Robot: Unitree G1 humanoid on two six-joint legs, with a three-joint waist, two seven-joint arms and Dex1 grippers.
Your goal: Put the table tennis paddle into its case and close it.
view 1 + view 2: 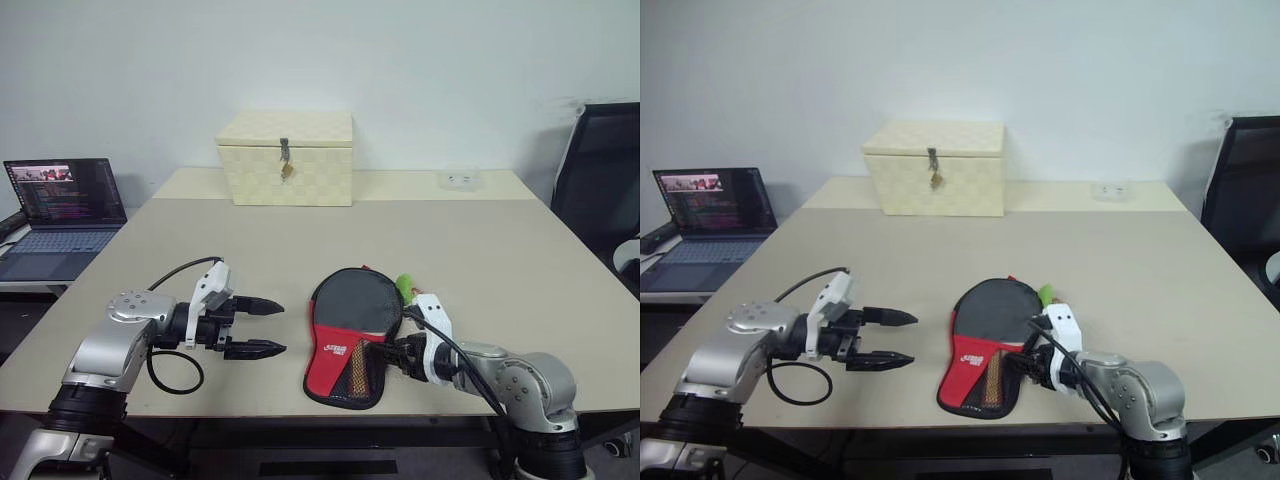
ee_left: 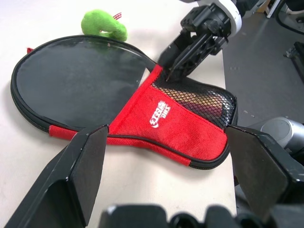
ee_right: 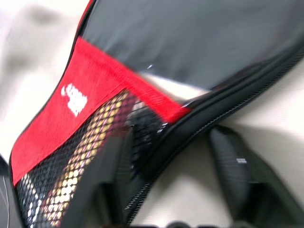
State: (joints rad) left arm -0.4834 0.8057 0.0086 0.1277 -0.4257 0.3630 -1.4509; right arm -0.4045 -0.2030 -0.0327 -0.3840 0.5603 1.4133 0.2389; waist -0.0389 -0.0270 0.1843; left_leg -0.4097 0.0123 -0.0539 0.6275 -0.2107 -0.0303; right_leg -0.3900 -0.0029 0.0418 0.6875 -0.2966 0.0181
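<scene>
Silver arms, white wrists, black cables, black gripper fingers [image 1: 262, 305].

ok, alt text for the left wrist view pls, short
The black and red case lies flat on the beige table, seen between the left tool's open fingers. The right tool touches the case's edge where red fabric meets mesh. A green fuzzy tag rests by the round end.

The two eye views look forward and down from the robot's head across the table [image 1: 480, 260], taking in the far wall, and share almost the whole scene. The left wrist view looks sideways along its gripper, close over the case [image 2: 142, 99], toward the right gripper [image 2: 178, 66]. The right wrist view sits nearest, pressed against the case's edge. All four views share the case.
</scene>
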